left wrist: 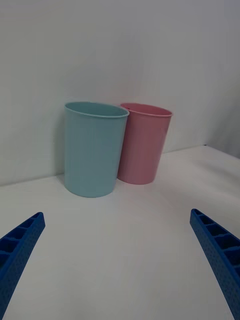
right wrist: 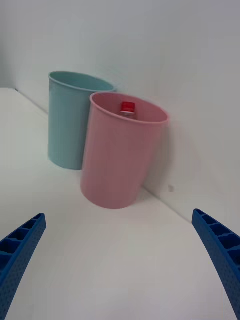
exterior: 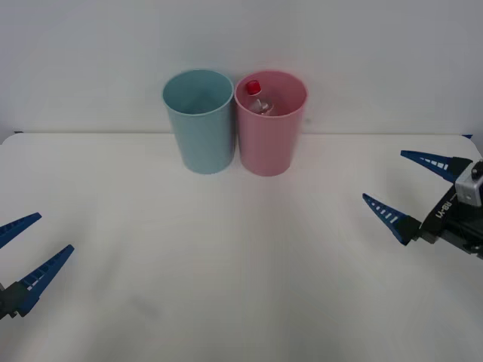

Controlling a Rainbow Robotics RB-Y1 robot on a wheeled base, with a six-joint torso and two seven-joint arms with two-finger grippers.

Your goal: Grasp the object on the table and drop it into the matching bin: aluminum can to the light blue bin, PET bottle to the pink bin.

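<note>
PET bottle (exterior: 258, 98) cap-up in pink bin (exterior: 270, 139)

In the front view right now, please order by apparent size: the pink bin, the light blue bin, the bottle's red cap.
1-2. Pink bin and light blue bin: look alike.
3. Red cap.

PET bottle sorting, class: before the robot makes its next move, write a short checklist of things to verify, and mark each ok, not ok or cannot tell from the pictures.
1. PET bottle inside the pink bin, red cap near the rim: ok.
2. Light blue bin holds no bottle: ok in the front view.
3. Both bins upright, side by side at the far edge of the table: ok.
4. Right gripper fingers open, holding nothing, away from the bins: ok.
5. Left gripper fingers open, holding nothing, low at the near left: ok.
</note>
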